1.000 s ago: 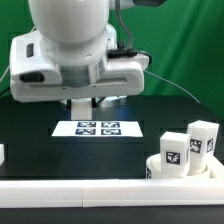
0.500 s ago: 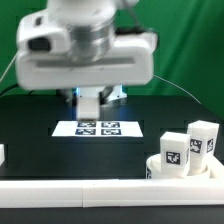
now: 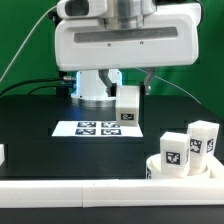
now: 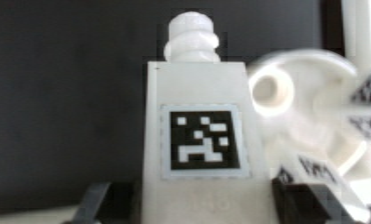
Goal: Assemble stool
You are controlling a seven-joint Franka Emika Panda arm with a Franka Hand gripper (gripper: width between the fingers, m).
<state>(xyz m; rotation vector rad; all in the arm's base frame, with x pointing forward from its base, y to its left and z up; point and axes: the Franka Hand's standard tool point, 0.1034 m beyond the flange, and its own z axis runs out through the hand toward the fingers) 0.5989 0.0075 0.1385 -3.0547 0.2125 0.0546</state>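
Observation:
My gripper [image 3: 128,90] is shut on a white blocky stool leg [image 3: 127,106] and holds it in the air above the marker board [image 3: 90,128]. In the wrist view the leg [image 4: 203,110] fills the middle, with its square tag facing the camera and its ridged peg pointing away. The gripper [image 4: 203,203] clamps it, with dark fingers [image 4: 104,200] on both sides. The round white seat [image 3: 160,172] lies at the exterior view's lower right and shows blurred in the wrist view [image 4: 315,95]. Two more tagged legs [image 3: 175,151] [image 3: 203,138] stand at the seat.
A long white border bar [image 3: 90,192] runs along the front edge. A small white piece [image 3: 2,153] shows at the exterior view's left edge. The black table meets a green backdrop behind. The arm's bulky white body [image 3: 120,45] hangs over the table's back.
The arm has risen and swung toward the exterior view's right. The held leg, partly hidden by the arm before, now hangs in fuller view above the marker board.

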